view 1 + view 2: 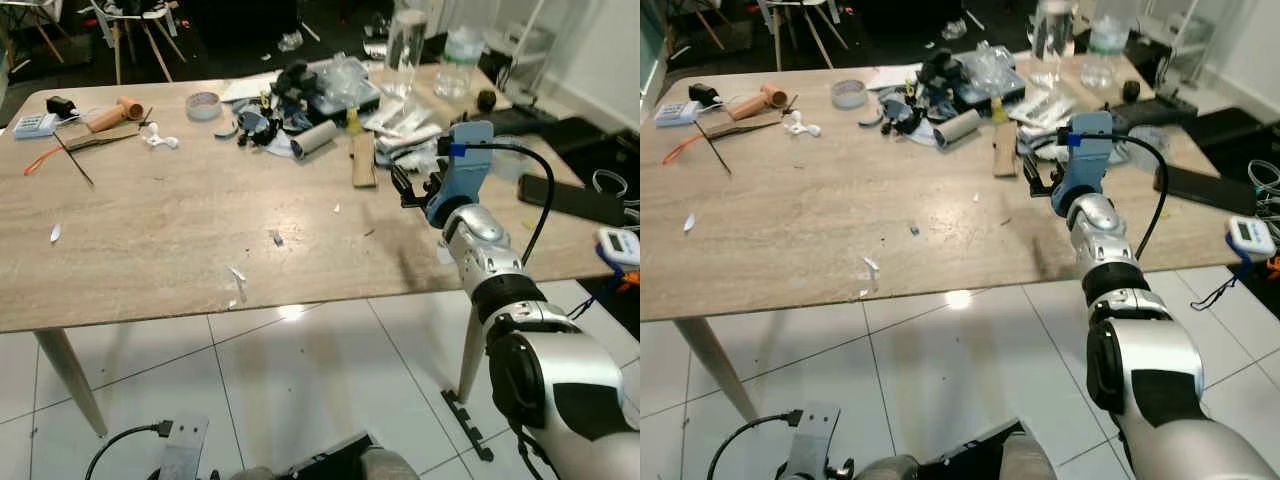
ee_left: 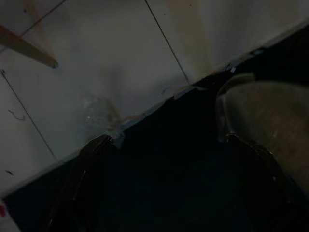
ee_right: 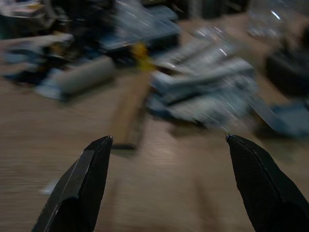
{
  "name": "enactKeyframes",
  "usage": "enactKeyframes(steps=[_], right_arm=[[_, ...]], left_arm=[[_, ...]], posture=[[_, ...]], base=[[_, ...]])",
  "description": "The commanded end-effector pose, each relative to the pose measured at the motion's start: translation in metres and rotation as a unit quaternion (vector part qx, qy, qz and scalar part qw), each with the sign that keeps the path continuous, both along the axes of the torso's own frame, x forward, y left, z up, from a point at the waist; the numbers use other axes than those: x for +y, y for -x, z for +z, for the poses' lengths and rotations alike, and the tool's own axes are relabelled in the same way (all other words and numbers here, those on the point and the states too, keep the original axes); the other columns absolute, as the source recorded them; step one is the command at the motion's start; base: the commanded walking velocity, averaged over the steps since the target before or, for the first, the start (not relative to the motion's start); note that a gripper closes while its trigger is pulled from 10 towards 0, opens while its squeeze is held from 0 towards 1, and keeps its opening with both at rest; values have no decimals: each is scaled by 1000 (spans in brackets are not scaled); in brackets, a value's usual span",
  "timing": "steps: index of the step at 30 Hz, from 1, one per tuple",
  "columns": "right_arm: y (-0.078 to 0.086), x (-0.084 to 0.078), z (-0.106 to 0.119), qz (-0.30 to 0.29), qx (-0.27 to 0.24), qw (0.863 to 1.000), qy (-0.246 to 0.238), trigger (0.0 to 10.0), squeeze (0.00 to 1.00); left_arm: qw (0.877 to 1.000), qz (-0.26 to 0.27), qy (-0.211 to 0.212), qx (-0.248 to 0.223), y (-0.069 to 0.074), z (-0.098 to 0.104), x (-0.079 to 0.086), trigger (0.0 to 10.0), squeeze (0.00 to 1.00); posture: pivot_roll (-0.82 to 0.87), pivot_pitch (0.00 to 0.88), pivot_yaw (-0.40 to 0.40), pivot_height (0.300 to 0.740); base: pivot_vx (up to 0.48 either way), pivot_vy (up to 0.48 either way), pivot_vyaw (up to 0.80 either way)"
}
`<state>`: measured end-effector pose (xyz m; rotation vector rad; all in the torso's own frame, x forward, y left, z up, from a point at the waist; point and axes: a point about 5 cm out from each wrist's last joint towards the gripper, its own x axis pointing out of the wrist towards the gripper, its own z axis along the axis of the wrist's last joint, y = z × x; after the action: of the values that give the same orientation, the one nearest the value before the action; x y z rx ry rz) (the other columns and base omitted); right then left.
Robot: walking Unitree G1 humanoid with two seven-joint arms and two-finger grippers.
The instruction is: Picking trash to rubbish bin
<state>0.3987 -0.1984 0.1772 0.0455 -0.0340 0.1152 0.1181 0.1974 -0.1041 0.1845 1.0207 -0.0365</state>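
A heap of trash lies at the far side of the wooden table [image 1: 170, 230]: a grey paper roll [image 1: 314, 138], crumpled plastic wrappers [image 1: 410, 130] and dark odds and ends. A flat wooden block [image 1: 362, 160] lies just in front of the heap. My right gripper [image 1: 405, 185] is stretched out low over the table, right of the block and short of the wrappers. In the right wrist view its fingers stand wide open [image 3: 169, 137] with nothing between them, and the block [image 3: 128, 116] and wrappers [image 3: 212, 96] lie ahead. My left gripper [image 2: 169, 137] hangs open over the floor.
Small paper scraps [image 1: 237, 275] dot the table's near part. At the far left are a tape roll [image 1: 203, 104], an orange object [image 1: 115, 113] and a calculator [image 1: 35, 124]. Clear bottles [image 1: 405, 40] stand behind the heap. A black phone [image 1: 570, 197] and a white timer [image 1: 620, 245] lie at the right edge.
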Motion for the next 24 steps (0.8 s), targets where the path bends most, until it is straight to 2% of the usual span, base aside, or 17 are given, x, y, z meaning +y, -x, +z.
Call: enactKeyframes(steps=[1, 3, 4, 5, 7, 12, 24], right_arm=[[-1, 1, 1, 2, 2, 1000, -9, 10000, 0], [-3, 1, 8, 5, -10, 1000, -13, 10000, 0], [-3, 1, 8, 5, -10, 1000, -13, 10000, 0], [-5, 1, 15, 6, -20, 1000, -20, 10000, 0], [-8, 2, 27, 8, -36, 999, -25, 10000, 0], [-12, 6, 45, 16, -59, 997, -37, 10000, 0], [-21, 19, 73, 10, -65, 997, -41, 10000, 0]], left_arm=[[999, -7, -10, 30, 22, -4, 10, 10000, 0], [999, -10, -20, 41, 38, -5, 19, 10000, 0], [999, -10, -20, 41, 38, -5, 19, 10000, 0], [998, -15, -27, 50, 51, -6, 26, 10000, 0], [998, -23, -34, 56, 63, -5, 33, 10000, 0], [997, -32, -40, 52, 73, -3, 42, 10000, 0], [998, -53, -36, 20, 65, 1, 41, 10000, 0]], posture=[[36, 206, 107, 740], [48, 243, 130, 740], [48, 243, 130, 740], [54, 264, 147, 740], [69, 306, 174, 740], [81, 343, 193, 740], [78, 390, 205, 740]], base=[[0, 0, 0], [0, 0, 0], [0, 0, 0], [0, 0, 0], [0, 0, 0], [0, 0, 0], [0, 0, 0]])
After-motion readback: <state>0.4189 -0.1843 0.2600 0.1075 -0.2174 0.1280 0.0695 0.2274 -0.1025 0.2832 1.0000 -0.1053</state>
